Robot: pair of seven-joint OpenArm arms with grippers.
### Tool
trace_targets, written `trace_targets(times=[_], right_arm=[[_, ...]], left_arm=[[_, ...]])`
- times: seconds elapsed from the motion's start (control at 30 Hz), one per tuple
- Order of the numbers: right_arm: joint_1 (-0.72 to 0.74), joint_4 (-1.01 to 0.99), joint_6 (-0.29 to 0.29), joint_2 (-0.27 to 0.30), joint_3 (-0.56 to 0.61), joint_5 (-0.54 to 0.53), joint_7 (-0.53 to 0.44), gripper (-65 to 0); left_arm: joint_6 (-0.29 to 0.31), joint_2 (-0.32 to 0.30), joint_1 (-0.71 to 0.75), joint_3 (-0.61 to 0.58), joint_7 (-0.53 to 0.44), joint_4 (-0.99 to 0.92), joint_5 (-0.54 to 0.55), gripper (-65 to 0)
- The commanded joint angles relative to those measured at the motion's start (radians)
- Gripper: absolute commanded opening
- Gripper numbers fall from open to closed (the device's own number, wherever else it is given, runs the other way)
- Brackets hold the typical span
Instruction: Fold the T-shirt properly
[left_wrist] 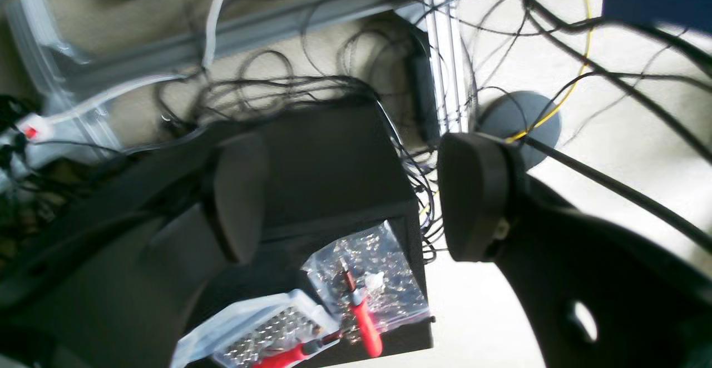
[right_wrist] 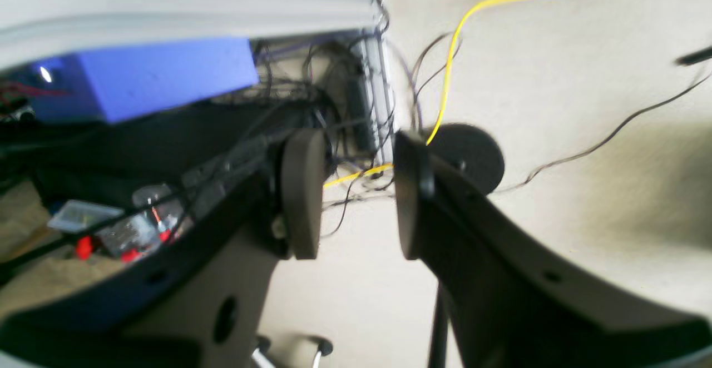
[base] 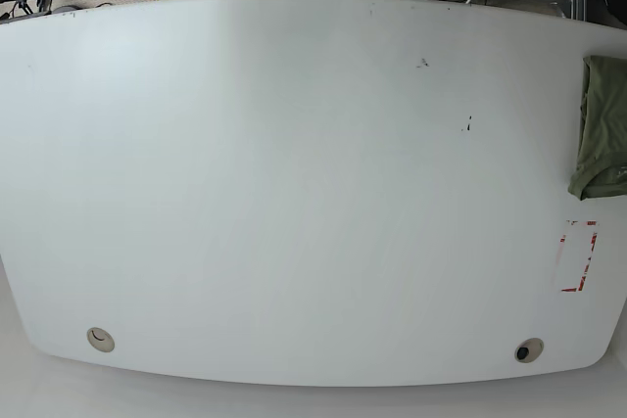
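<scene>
Only the base view shows the T-shirt [base: 602, 126], at the table's [base: 294, 193] right edge; both my grippers [left_wrist: 347, 198] [right_wrist: 356, 193] hang empty, jaws apart, over floor cables [left_wrist: 311, 87].

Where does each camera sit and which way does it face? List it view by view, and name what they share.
Left wrist: behind the open left gripper, facing the floor, cables and a black box.
Right wrist: behind the open right gripper, facing carpet and a yellow cable.
Base: overhead, facing down on the white table; no arm shows; the T-shirt lies at its right edge.
Shared: both wrist views show the yellow cable and a round dark disc.
</scene>
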State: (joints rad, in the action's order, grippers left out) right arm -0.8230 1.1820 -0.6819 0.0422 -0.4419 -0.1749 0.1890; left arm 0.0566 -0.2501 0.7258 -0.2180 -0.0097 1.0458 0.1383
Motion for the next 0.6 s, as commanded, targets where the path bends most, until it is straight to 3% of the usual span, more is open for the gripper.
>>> trace_targets(times=[0.0, 0.13, 0.23, 0.37, 0.57], right_arm=[[0.031, -0.047, -0.016, 0.005, -0.002, 0.025, -0.026, -45.5], [0.101, -0.142, -0.016, 0.005, -0.002, 0.087, -0.029, -45.5], [0.15, -0.198, -0.016, 0.005, -0.001, 0.107, -0.029, -45.5], [0.207, -0.265, -0.016, 0.009, 0.002, 0.122, -0.029, -45.5], [0.314, -0.394, -0.016, 0.015, 0.001, 0.245, -0.03, -45.5]], left_arm=[[0.004, -0.005, -0.021, -0.03, -0.006, -0.071, 0.048, -21.7], [0.002, -0.002, -0.124, -0.093, -0.006, -0.213, 0.106, -21.7], [0.002, 0.033, -0.205, -0.134, -0.006, -0.352, 0.136, -21.7], [0.002, 0.068, -0.331, -0.148, -0.009, -0.545, 0.136, -21.4], [0.002, 0.122, -0.483, -0.143, -0.009, -0.775, 0.136, -21.3]])
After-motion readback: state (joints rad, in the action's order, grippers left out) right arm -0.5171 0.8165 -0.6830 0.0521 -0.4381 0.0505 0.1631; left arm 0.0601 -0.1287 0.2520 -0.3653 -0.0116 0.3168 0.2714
